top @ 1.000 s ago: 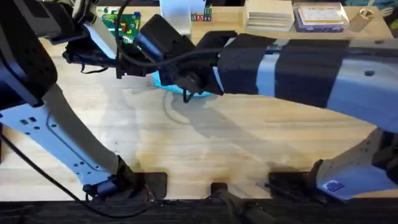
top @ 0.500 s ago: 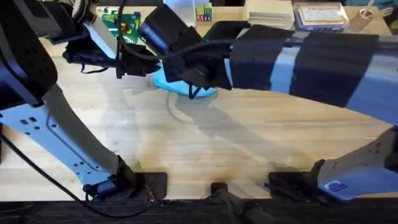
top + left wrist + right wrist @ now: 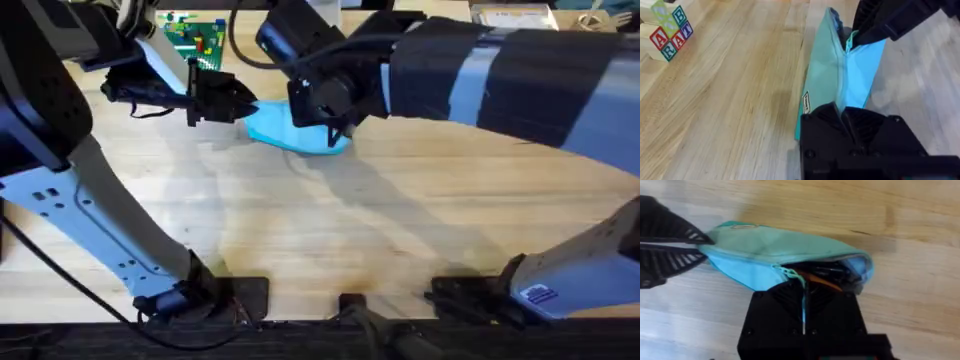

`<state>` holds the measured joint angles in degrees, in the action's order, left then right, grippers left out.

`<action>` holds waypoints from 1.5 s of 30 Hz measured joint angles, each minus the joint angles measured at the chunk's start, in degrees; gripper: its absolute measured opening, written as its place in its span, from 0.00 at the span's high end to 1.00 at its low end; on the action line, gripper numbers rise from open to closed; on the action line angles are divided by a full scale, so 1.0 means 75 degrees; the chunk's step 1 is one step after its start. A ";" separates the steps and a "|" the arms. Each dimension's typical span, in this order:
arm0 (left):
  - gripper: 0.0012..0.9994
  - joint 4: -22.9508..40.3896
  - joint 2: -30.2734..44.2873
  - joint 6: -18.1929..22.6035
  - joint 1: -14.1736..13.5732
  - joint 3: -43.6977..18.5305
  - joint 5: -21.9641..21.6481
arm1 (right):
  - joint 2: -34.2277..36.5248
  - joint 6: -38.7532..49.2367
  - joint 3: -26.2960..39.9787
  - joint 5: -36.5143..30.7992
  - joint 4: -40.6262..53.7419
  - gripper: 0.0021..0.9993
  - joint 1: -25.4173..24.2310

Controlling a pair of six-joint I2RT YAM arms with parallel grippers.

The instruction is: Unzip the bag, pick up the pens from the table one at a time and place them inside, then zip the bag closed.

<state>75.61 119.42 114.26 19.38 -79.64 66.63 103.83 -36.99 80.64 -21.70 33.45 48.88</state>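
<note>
Wood-grain table (image 3: 400, 230) bears the soft blue bag (image 3: 285, 130), both arms' fingers clamped on it.

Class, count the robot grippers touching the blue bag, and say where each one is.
2. The left gripper clamps one end of the bag; the right gripper pinches the zipper near the other end.

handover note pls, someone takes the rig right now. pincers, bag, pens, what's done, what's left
Left pincer: shut on one end of the bag, holding it at the far side of the table.
Right pincer: shut on the zipper pull, partway along the zipper.
Pens: dark shapes inside the open end, against the blue-grey lining; count unclear.
Done: bag unzipped and loaded, zip closed along part of its length.
Left: pull the zipper through the open stretch, then release both.
</note>
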 joint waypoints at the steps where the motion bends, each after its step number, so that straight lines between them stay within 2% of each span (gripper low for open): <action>1: 0.96 0.0000 0.0000 0.0000 0.0000 0.0000 -0.0003 | 0.0000 -0.0002 0.0000 0.0023 0.0111 0.97 -0.0060; 16: 0.96 -0.0003 0.0003 0.0000 0.0000 0.0000 -0.0014 | -0.0015 0.0000 0.0047 0.0226 0.1234 0.97 -0.0803; 45: 0.96 0.0026 0.0000 0.0000 -0.0047 0.0000 -0.0005 | -0.0017 0.0122 0.0093 0.0666 0.2279 0.97 -0.1979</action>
<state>75.81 119.42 114.26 19.03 -79.64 66.59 103.70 -36.07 81.34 -16.71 50.54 34.04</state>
